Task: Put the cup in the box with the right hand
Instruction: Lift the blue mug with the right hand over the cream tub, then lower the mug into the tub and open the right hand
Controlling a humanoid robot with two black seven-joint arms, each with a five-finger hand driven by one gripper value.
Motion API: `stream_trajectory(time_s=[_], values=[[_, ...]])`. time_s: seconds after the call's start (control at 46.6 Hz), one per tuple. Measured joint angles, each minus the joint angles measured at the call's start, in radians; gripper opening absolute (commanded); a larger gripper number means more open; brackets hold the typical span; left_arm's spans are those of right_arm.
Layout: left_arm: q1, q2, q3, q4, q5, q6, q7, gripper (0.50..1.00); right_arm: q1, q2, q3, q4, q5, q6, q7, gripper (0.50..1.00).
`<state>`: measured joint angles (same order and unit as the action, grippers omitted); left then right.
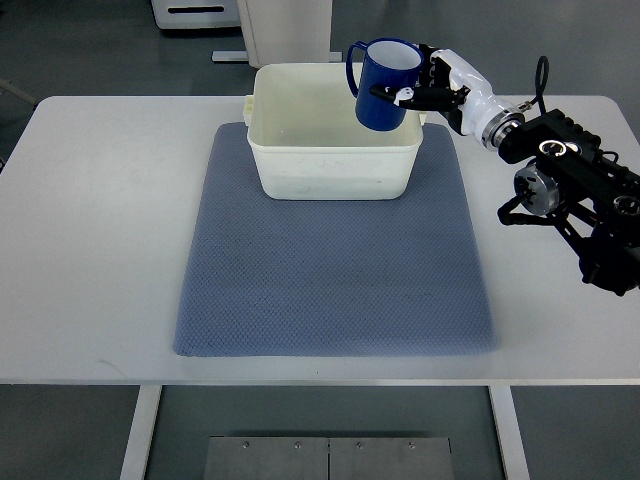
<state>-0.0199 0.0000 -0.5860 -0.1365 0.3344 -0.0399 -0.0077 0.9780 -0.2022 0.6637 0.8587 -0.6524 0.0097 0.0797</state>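
While our right hand pinches the blue cup over the box's right rim, we risk clipping the rim and tipping it out onto the mat

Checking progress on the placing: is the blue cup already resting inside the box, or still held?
Still held. The right hand grips the blue cup, tilted, over the right rim of the white box, whose inside looks empty.

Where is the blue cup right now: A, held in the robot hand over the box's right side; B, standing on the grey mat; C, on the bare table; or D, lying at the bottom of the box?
A: the right robot hand grips the blue cup above the right side of the white box.
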Motion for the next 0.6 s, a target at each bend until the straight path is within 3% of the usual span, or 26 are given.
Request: stream_trajectory(time_s=[0.322, 0.343, 0.365, 0.472, 0.536, 0.601], values=[[0.000, 0.000, 0.000, 0.000, 0.000, 0.000, 0.000, 1.000, -0.005, 0.005, -0.001, -0.001, 0.000, -0.008, -0.007, 0.500], [0.000, 0.000, 0.000, 0.000, 0.000, 0.000, 0.000, 1.000, -0.005, 0.006, -0.001, -0.001, 0.000, -0.007, -0.007, 0.587], [0.000, 0.000, 0.000, 0.000, 0.000, 0.000, 0.000, 1.000, -0.006, 0.006, -0.001, -0.001, 0.000, -0.007, -0.007, 0.716], [0.000, 0.000, 0.000, 0.000, 0.000, 0.000, 0.000, 1.000, -0.012, 0.006, 0.001, -0.001, 0.001, -0.007, -0.004, 0.776], [0.000, 0.000, 0.000, 0.000, 0.000, 0.000, 0.000, 1.000, -0.014, 0.007, 0.003, 0.000, 0.003, -0.007, -0.003, 0.859], [0.000, 0.000, 0.000, 0.000, 0.000, 0.000, 0.000, 1.000, -0.015, 0.013, 0.004, 0.000, 0.003, -0.007, -0.002, 0.989]])
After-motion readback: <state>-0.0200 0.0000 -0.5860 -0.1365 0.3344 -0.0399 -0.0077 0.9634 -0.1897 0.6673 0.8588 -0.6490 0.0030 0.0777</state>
